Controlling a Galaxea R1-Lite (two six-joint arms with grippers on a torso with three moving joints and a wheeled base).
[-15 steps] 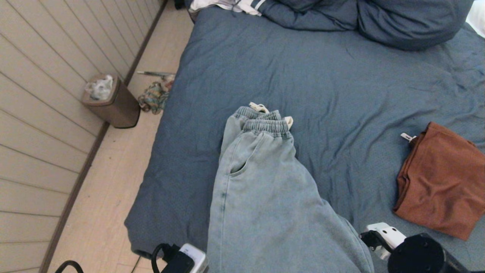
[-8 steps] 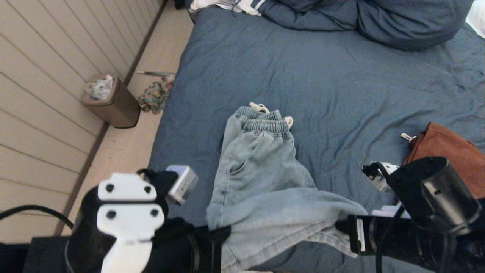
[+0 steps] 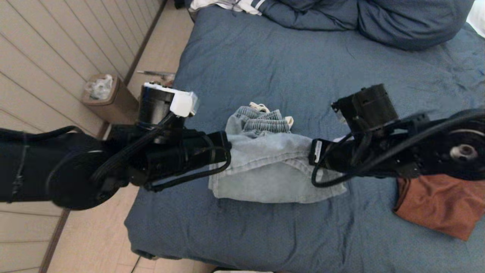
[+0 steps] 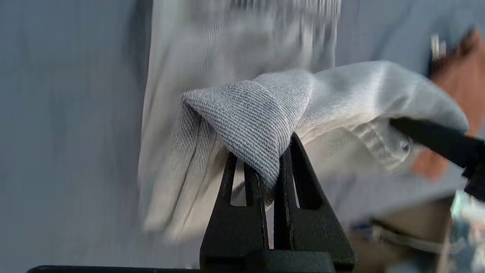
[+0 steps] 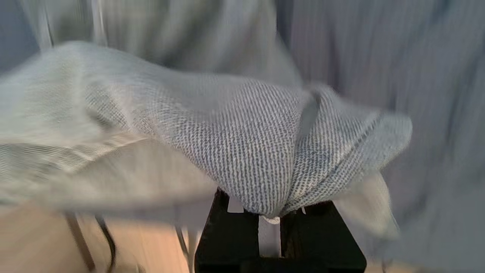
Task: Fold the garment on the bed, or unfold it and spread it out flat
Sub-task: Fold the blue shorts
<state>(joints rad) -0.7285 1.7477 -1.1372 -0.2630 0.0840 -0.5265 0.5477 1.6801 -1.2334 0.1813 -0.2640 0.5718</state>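
Head view: both grippers' fingers clamp the pale denim trousers (image 3: 265,167) above the bed (image 3: 322,76).

Rust garment (image 3: 439,203) on bed's right; bin (image 3: 110,100) by wall.

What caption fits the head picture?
Both grippers, left gripper and right gripper, fold light jeans on the blue bed.

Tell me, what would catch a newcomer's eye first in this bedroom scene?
Two black robot arms stretch in from either side over the bed. The left pincer and right pincer each pinch the hem end of the pale blue jeans, folded over toward the waistband mid-bed. A rust-brown garment lies near the bed's right edge, and a small bin stands by the wall.
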